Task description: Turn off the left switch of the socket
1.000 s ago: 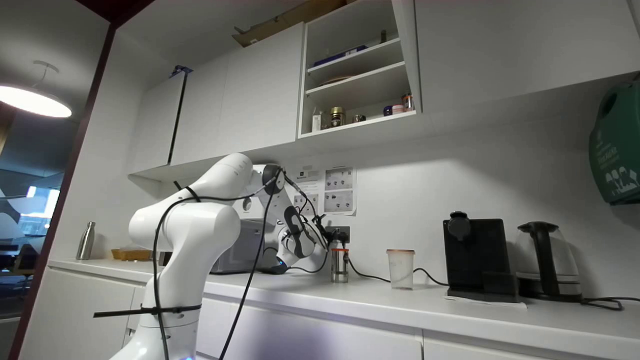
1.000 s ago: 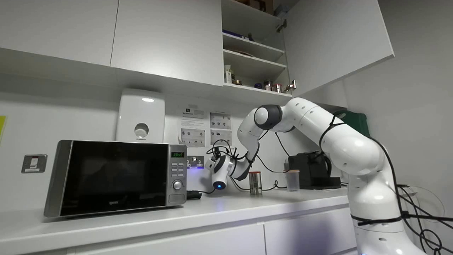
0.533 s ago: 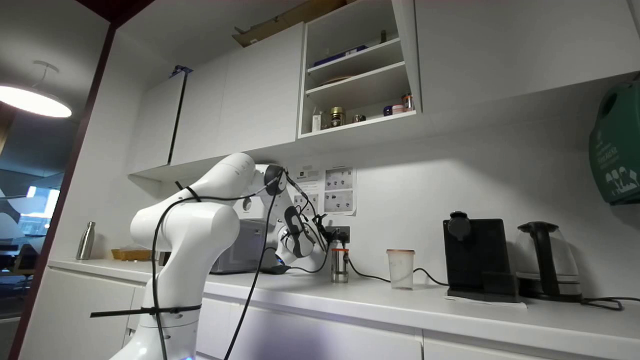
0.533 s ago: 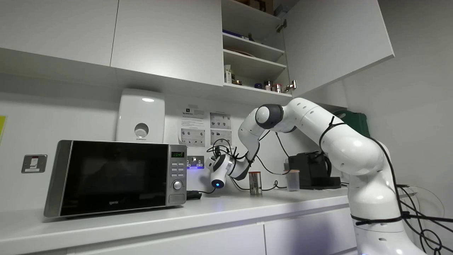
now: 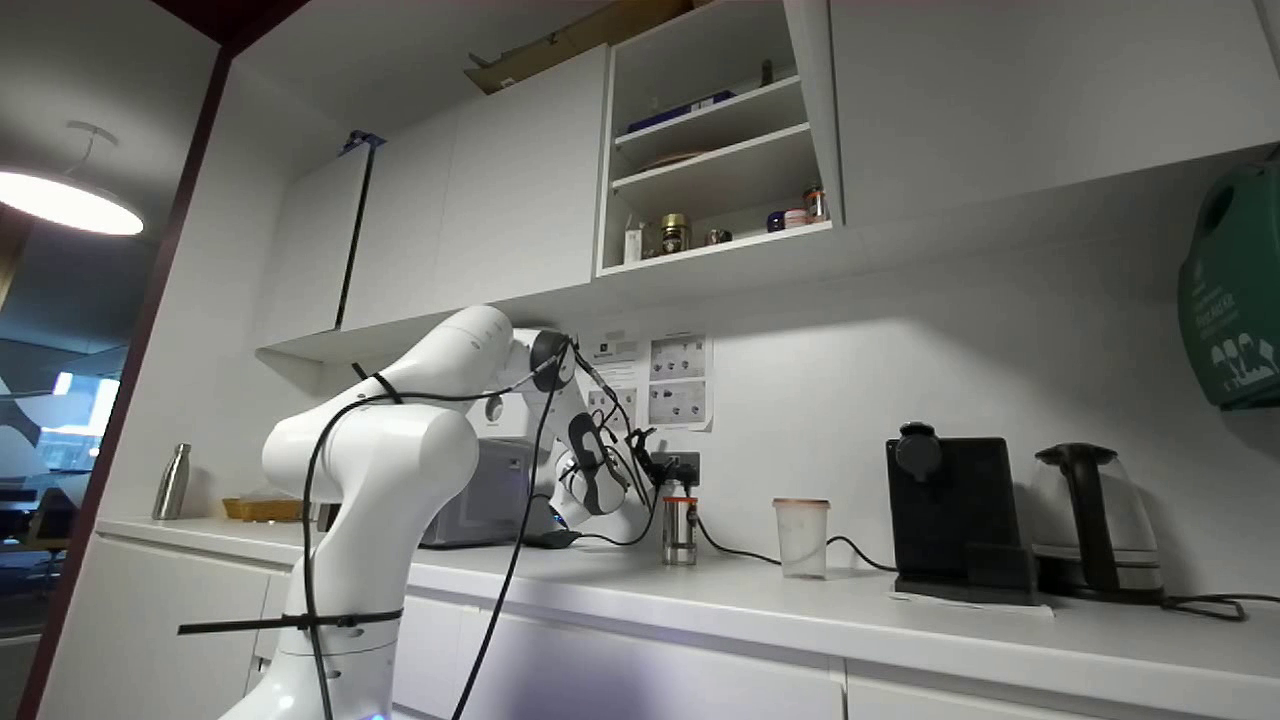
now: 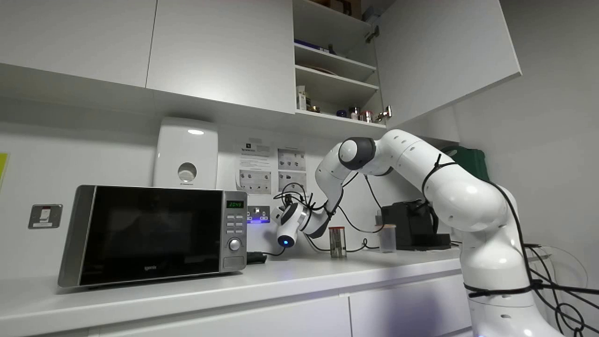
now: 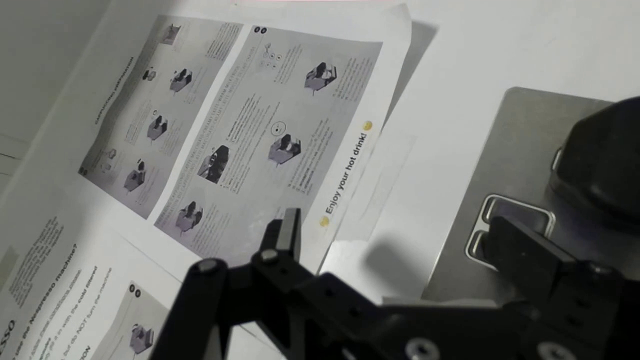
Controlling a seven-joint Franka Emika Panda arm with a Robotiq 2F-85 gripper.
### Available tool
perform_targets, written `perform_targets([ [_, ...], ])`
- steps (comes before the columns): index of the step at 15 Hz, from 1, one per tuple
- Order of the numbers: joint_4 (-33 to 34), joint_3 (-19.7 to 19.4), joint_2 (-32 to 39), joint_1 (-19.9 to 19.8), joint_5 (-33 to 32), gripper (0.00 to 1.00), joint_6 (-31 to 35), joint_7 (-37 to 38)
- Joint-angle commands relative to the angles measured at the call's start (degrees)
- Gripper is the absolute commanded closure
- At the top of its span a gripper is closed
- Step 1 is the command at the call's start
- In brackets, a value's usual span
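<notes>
Only the wrist view shows the socket (image 7: 520, 150) closely, a metal plate bearing a black plug (image 7: 602, 160), near printed notices (image 7: 280, 130); the tool (image 7: 400, 235) stands spread wide, one of its fingers (image 7: 527, 245) partly covering the left switch (image 7: 478, 243) there; whether it touches cannot be told; in an exterior view a microwave (image 6: 154, 234) and a red-topped canister (image 6: 337, 243) stand apart on the white worktop (image 6: 299, 272); in both exterior views an overhead cupboard (image 5: 740, 192) stands open.
</notes>
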Motion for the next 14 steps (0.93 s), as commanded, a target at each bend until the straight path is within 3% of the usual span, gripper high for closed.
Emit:
perform_targets([
  [1, 4.51, 1.33, 1.50, -1.53, 0.44, 0.00, 4.21, -1.79],
  [14, 7.59, 1.50, 2.63, -1.66, 0.70, 0.00, 6.34, -4.21],
])
